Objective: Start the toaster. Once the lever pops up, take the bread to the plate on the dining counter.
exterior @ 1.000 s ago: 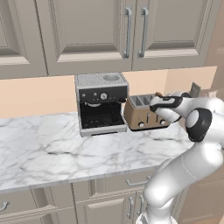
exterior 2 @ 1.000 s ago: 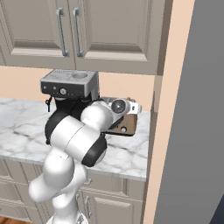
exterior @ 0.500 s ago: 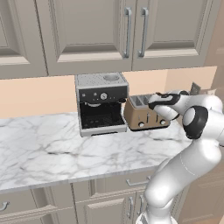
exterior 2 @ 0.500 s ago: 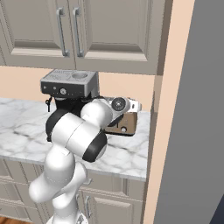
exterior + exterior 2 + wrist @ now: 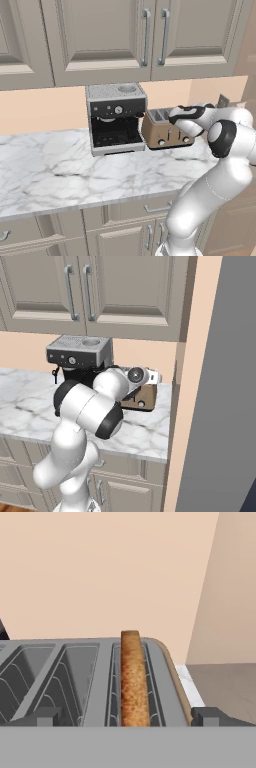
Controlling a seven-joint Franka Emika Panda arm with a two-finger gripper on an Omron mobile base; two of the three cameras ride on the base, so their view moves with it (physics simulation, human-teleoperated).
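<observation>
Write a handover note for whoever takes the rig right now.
Gripper: jaws open, empty, hovering over the bronze-brown metal toaster.
Toaster sits on the marble worktop beside the black-and-silver coffee machine.
Brown-crusted bread slice stands upright in the slot at the right of the hand view, poking above the silver top.
Done: cannot tell whether toasting has run.
Left: lift the bread out and carry it to the plate.

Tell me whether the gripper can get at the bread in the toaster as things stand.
Probably yes. The bread stands on edge in the toaster's end slot, its crust above the rim. The gripper is open, one fingertip on each side, nothing between.
</observation>
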